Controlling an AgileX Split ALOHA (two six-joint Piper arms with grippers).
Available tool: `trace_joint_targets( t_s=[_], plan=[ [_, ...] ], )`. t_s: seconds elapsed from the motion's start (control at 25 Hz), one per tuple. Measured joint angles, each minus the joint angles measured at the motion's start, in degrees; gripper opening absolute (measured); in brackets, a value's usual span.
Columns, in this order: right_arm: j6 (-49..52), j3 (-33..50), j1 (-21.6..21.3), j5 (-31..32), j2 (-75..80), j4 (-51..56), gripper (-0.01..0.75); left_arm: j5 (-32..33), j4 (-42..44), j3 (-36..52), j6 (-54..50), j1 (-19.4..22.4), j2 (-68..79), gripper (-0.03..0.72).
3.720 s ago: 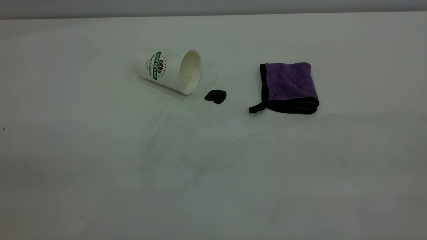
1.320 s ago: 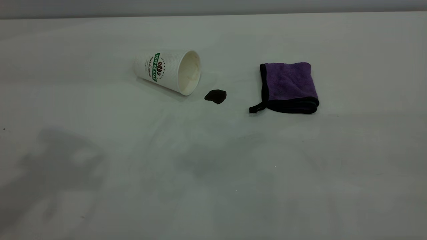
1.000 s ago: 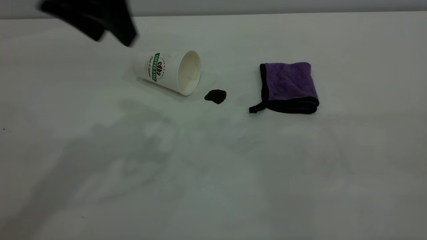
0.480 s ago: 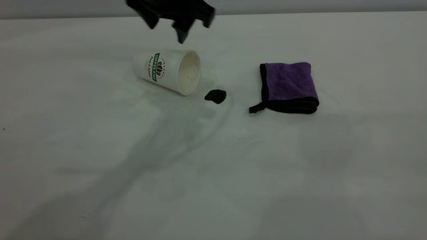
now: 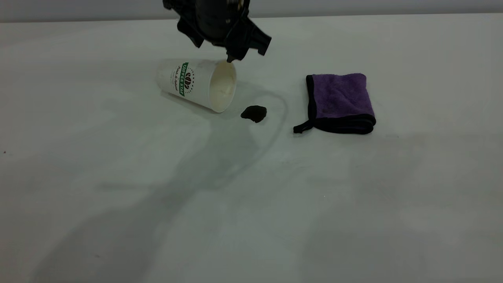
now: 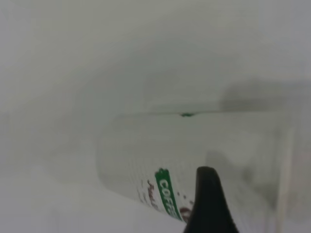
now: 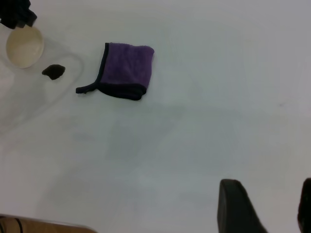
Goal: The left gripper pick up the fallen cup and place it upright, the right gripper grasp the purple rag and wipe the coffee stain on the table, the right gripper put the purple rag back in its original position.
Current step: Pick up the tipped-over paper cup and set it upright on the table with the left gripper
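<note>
The white ribbed cup lies on its side on the white table, mouth facing the dark coffee stain just right of it. My left gripper hangs open directly above the cup's mouth rim, one fingertip just over the rim. In the left wrist view the cup lies close under one finger. The purple rag lies folded to the right. My right gripper is open, far from the rag, the stain and the cup.
The table's far edge meets a grey wall behind the cup. A tiny dark speck sits at the far left. A brown edge shows at a corner of the right wrist view.
My left gripper came into view from the left, moved right and came down to just above the cup's rim. Cup, stain and rag have not moved.
</note>
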Motion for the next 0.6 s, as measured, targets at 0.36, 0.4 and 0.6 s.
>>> trace_joint_targets(
  t_s=[0.36,0.4,0.6],
  plan=[
    [0.0,0.0,0.0,0.0,0.0,0.0,0.346,-0.78,3.39,-0.22,-2.94,0.0,3.56,0.583],
    [0.0,0.0,0.0,0.0,0.0,0.0,0.346,-0.79,3.5,-0.22,-2.98,0.0,3.97,0.582],
    [0.0,0.0,0.0,0.0,0.0,0.0,0.346,0.5,5.84,-0.58,-3.91,0.0,5.12,0.578]
  ],
)
